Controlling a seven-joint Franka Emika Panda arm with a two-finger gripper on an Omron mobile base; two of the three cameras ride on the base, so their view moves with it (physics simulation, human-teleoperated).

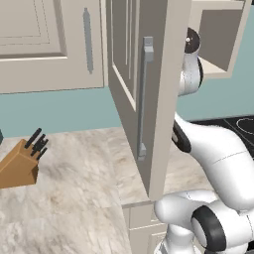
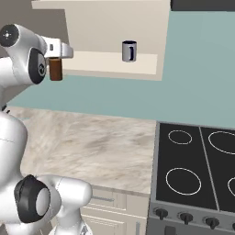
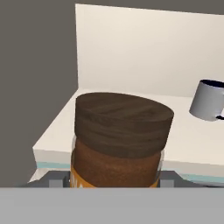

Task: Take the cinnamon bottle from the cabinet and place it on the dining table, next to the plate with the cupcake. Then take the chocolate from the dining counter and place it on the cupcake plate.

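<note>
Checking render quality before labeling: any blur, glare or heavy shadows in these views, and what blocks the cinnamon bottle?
Left base view: sharp, flat light, no glare; the open cabinet door hides the shelf. Right base view: even light, soft shade under the cabinet; cinnamon bottle partly behind the arm, mug crisp. Hand view: bottle very close, slightly soft, its base cut off; gripper tips barely show.

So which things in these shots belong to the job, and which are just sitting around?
Part of the job:
- cinnamon bottle, held between the fingers of the gripper
- cabinet it comes from, door swung open

Just lying about:
- mug on the cabinet shelf
- knife block on the counter
- stove
</note>
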